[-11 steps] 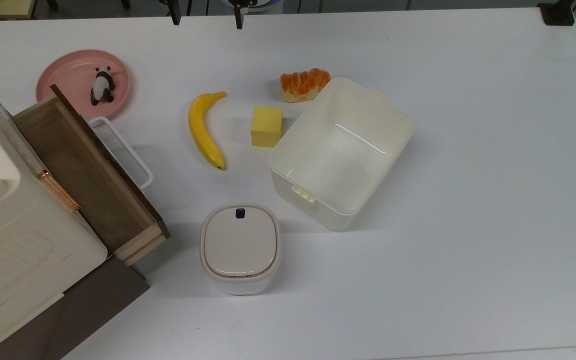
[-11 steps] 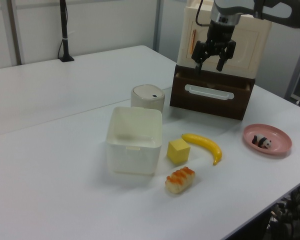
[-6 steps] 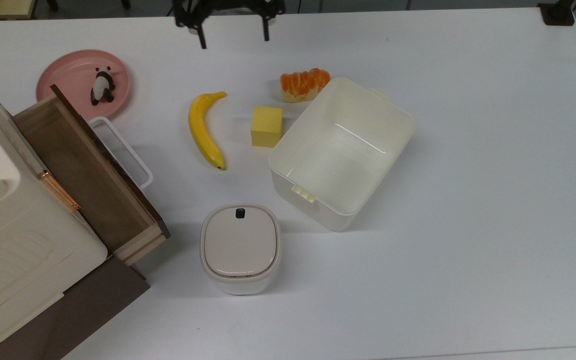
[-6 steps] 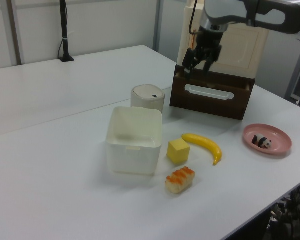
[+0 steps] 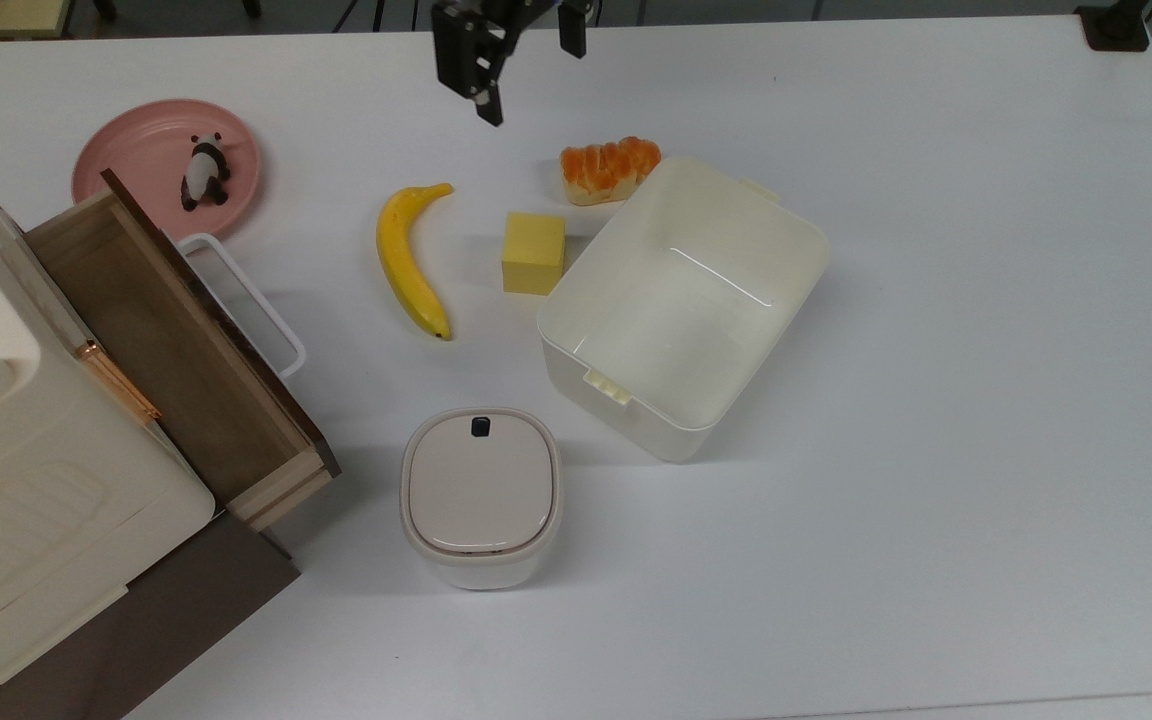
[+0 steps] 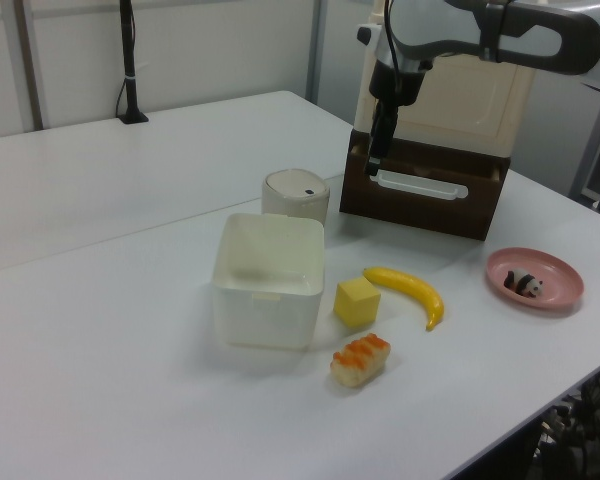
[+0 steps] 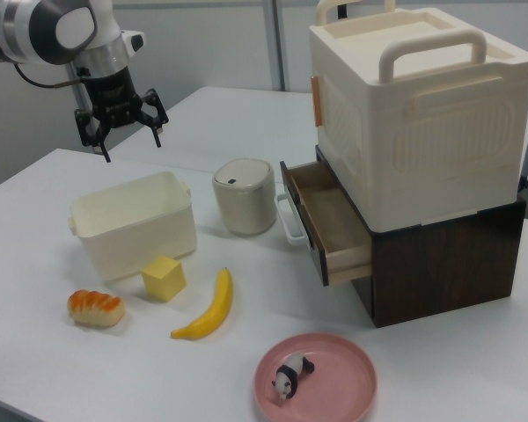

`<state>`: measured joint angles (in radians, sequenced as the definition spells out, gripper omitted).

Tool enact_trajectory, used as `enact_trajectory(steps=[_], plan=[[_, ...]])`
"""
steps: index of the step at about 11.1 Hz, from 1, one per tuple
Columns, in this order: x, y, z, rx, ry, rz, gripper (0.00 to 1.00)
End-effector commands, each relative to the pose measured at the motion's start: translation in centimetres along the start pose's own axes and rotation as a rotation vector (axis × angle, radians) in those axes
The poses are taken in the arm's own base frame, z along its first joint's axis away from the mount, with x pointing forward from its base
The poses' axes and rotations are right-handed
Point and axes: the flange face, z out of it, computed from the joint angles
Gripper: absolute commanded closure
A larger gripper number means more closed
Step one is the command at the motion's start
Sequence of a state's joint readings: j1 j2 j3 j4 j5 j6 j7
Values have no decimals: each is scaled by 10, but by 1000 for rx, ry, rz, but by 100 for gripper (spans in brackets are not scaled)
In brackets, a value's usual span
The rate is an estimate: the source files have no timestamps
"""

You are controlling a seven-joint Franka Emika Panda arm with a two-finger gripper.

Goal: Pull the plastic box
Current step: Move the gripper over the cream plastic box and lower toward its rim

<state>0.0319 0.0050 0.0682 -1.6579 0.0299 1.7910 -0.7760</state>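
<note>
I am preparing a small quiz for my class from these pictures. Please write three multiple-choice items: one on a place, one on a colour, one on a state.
1. What sits on the pink plate?
A. a banana
B. a panda figure
C. a bread roll

2. What colour is the cube beside the plastic box?
A. yellow
B. green
C. blue

3. How is the wooden drawer?
A. pushed shut
B. taken out
C. pulled open

Key:
1 B, the panda figure lies on it.
2 A, it is plainly yellow.
3 C, its inside shows from above.
</note>
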Motion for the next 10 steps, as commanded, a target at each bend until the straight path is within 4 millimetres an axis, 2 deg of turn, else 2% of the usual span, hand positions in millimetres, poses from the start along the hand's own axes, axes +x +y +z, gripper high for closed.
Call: enact_trajectory(steps=[1,4,6,7,9,10], plan=[[20,-6,22,-17,47,-62,0],[49,-10,58,-19,68,-94,0],[68,-21,87,11,48,-127,0],[72,-22,101,26,36,-121,0],[74,-23,111,32,31,-122,0],[80,-29,125,49,16,-136,0]])
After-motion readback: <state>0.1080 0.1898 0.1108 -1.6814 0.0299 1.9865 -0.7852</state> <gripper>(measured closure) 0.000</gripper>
